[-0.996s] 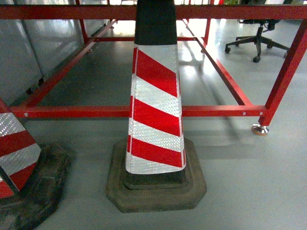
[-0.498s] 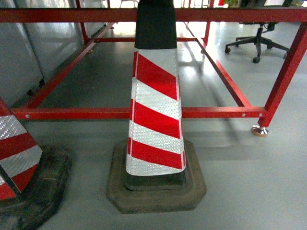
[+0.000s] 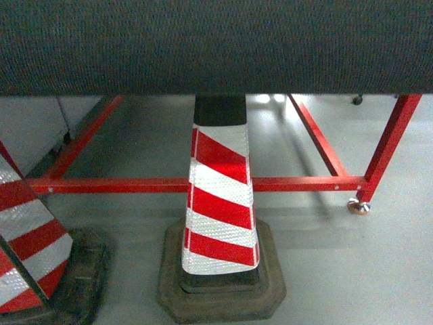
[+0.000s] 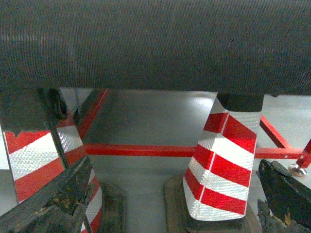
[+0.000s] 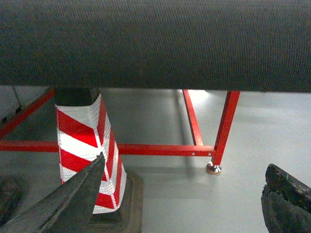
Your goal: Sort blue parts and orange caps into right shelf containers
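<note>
No blue parts, orange caps, right shelf containers or shelf show in any view. My left gripper [image 4: 175, 204] is open, with its dark worn fingers [image 4: 58, 204] at the frame's two lower corners and a striped cone, the red frame and floor seen beyond them. In the right wrist view my right gripper [image 5: 180, 204] is open too, and nothing lies between its fingers [image 5: 68, 204]. Neither gripper shows in the head view.
A red-and-white striped traffic cone [image 3: 220, 203] on a dark rubber base stands straight ahead on the grey floor, with a second cone [image 3: 27, 250] at the left. Behind them runs a low red steel frame [image 3: 122, 184] with a foot [image 3: 356, 206]. A dark textured slab [image 3: 216, 44] fills the top.
The head view has shifted. The cone and the red bar sit lower in the frame, and the dark textured slab now covers the top where the office chair and upper bar showed.
</note>
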Robot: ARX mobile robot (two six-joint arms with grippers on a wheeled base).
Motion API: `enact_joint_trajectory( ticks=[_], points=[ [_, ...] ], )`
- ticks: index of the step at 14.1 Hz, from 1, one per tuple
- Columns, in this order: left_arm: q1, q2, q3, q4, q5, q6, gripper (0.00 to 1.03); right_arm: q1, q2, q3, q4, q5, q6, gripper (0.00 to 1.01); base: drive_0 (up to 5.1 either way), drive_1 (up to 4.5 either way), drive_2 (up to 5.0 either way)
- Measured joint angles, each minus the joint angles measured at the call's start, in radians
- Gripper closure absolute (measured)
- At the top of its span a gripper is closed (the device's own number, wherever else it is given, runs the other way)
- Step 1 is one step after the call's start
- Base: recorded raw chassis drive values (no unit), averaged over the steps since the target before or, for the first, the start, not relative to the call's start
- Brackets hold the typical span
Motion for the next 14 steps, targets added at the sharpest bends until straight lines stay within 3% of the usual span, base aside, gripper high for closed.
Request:
enact_joint_trajectory(
  ticks=[14],
  points=[
    [0.0,0.0,0.0,0.001,0.0,0.005,0.05,0.0,0.0,0.0,0.0,-0.001,0.004,0.03,0.0,0.0,0.0]
  ],
)
